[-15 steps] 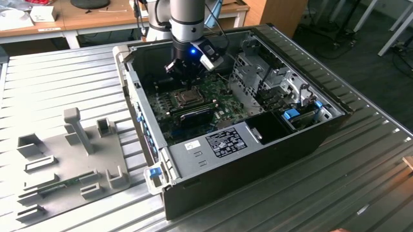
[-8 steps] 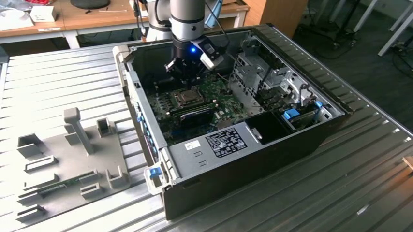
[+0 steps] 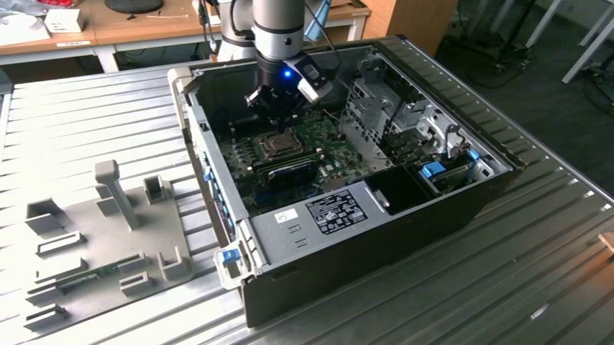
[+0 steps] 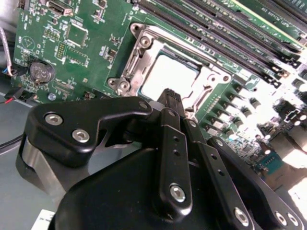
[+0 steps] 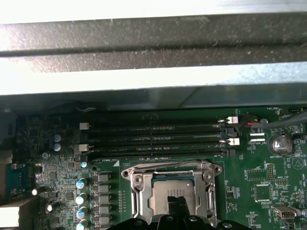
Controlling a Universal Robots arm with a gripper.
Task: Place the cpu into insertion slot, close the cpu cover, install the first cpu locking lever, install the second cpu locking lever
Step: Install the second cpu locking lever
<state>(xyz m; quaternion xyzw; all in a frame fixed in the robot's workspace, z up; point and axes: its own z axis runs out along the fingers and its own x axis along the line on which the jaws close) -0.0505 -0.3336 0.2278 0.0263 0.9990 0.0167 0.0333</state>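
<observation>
The cpu (image 4: 165, 76) lies flat in the insertion slot (image 3: 281, 146) on the green board, its silver-grey top showing. The shiny cpu cover (image 4: 145, 56) lies down around it as a frame; in the first wrist view the cpu (image 5: 165, 191) shows through the cover (image 5: 168, 171) cut-out. My gripper (image 4: 169, 94) hovers just over the chip's near edge with its black fingers closed together and nothing between them. In the exterior view the gripper (image 3: 277, 117) hangs inside the open computer case, a little behind the socket. I cannot make out how the locking levers stand.
Long black memory slots (image 5: 153, 136) run beside the socket, and a coin battery (image 4: 41, 72) sits near the board's edge. Case walls (image 3: 201, 136), a drive cage (image 3: 384, 108) and a labelled metal box (image 3: 336, 210) hem the board in. A grey fixture plate (image 3: 106, 237) lies on the table.
</observation>
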